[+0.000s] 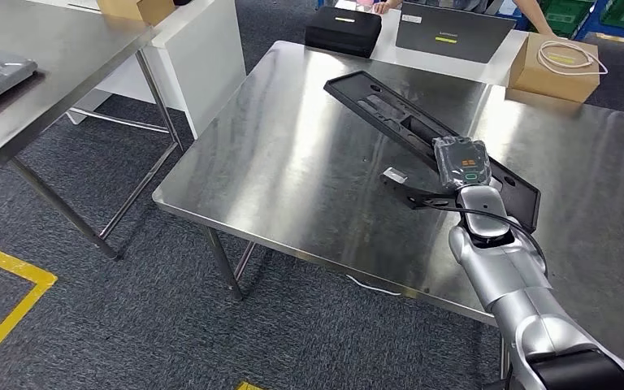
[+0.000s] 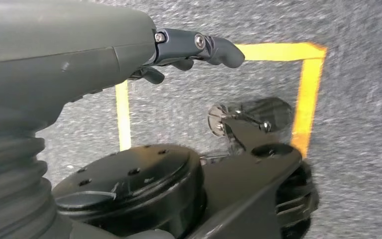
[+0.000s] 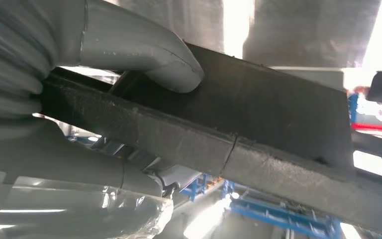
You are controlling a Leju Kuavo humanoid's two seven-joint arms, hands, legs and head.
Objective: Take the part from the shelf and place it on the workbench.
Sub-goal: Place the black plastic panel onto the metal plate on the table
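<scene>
Silver right arm: reaches in from the near right over the steel workbench (image 1: pixel 292 162), its right hand (image 1: pixel 460 162) wrapped in clear plastic.
Right-hand grasp: thumb (image 3: pixel 149 50) and fingers (image 3: pixel 74 167) clamp opposite faces of the black part (image 1: pixel 410 122) — holding it near its nearer end.
Part: long, flat, black, with recessed channels; runs diagonally from near right to far left over the workbench — contact with the surface cannot be told.
Left hand (image 2: pixel 199 47): hangs over grey carpet, fingers extended, grasping nothing.
</scene>
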